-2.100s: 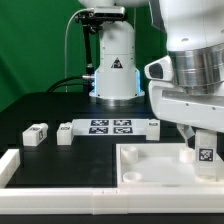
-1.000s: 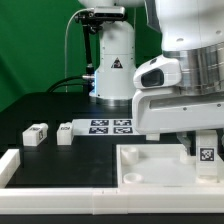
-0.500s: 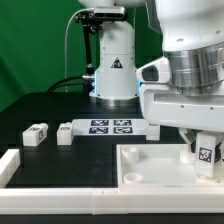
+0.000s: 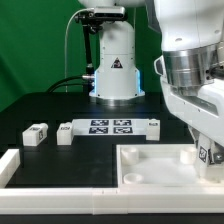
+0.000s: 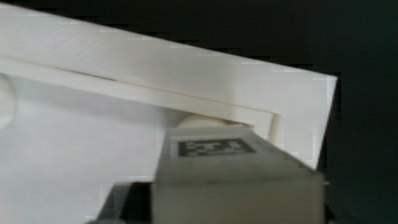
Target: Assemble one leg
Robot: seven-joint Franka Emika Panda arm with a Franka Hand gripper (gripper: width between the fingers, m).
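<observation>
A large white panel (image 4: 150, 168) lies at the front of the table. My gripper (image 4: 205, 150) stands over its near corner on the exterior view's right and is shut on a small white leg (image 4: 207, 153) with a black-and-white tag. The leg stands upright at that corner socket. In the wrist view the leg (image 5: 219, 150) fills the space between my fingers, over the panel's raised corner rim (image 5: 267, 115). My gripper (image 5: 222, 195) largely hides its own fingers there. Two more legs (image 4: 36, 134) (image 4: 66, 132) lie on the black table at the exterior view's left.
The marker board (image 4: 110, 126) lies flat at mid-table, with another small white part (image 4: 152, 122) at its end. The robot base (image 4: 115, 65) stands behind it. A white rail (image 4: 12, 166) runs along the front and the exterior view's left.
My wrist and hand have turned over the corner and the leg has turned with them at the panel's socket. The other legs and the panel have not moved.
</observation>
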